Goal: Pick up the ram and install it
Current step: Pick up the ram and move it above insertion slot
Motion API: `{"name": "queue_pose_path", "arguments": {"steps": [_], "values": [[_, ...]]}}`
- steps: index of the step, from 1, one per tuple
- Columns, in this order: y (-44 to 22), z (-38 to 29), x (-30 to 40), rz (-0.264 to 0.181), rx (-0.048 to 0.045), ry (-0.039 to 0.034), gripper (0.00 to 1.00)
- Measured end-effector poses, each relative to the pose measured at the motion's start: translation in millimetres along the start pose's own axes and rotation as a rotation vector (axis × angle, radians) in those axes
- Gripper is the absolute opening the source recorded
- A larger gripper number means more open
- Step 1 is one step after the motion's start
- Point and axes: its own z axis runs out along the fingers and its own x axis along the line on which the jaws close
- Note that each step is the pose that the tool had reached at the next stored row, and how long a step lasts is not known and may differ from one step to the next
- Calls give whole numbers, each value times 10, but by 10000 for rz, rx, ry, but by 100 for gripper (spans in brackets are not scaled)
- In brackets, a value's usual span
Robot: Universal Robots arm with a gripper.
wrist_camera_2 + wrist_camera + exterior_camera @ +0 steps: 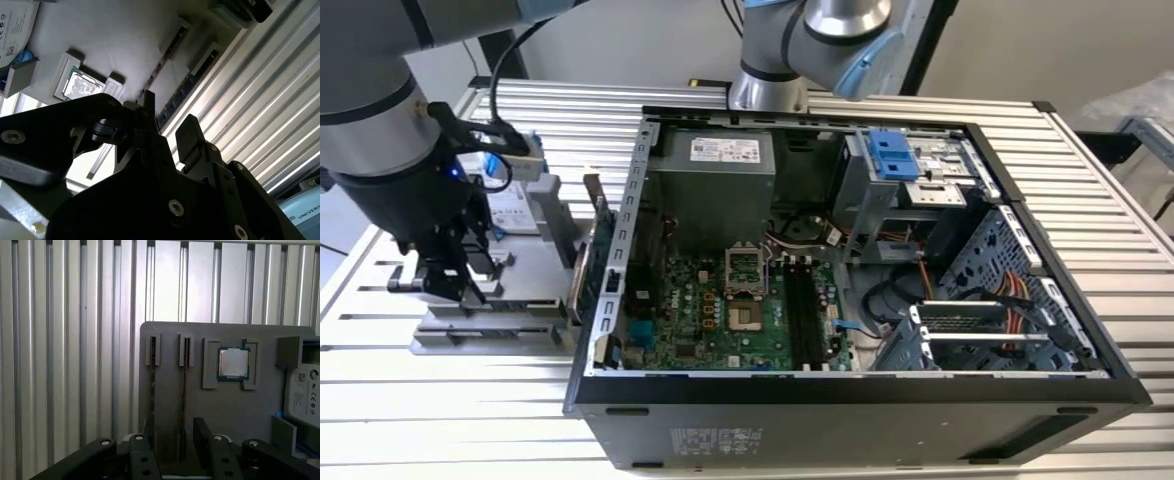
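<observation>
Your end effector (175,437) hangs over the grey holder (225,410) with its fingers spread, one to each side of the ram (184,400). The ram stands on edge in a slot of the holder. A second stick (152,390) stands in the holder's neighbouring slot. Farther along the holder sit a square chip (233,363) and a labelled drive (302,395). Beyond the holder's edge runs the ribbed surface (75,340).

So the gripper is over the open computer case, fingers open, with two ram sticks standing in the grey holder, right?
No. The gripper is over the grey holder, at the exterior view's left of the computer case, as the exterior view shows. Its fingers are open, and two ram sticks stand in that holder.
</observation>
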Motion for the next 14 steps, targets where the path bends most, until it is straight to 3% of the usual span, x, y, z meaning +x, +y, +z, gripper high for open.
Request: {"name": "queue_pose_path", "arguments": {"steps": [6,14], "values": [[0,51,20,0,0,0,100],[1,117,122,0,0,-1,100]]}}
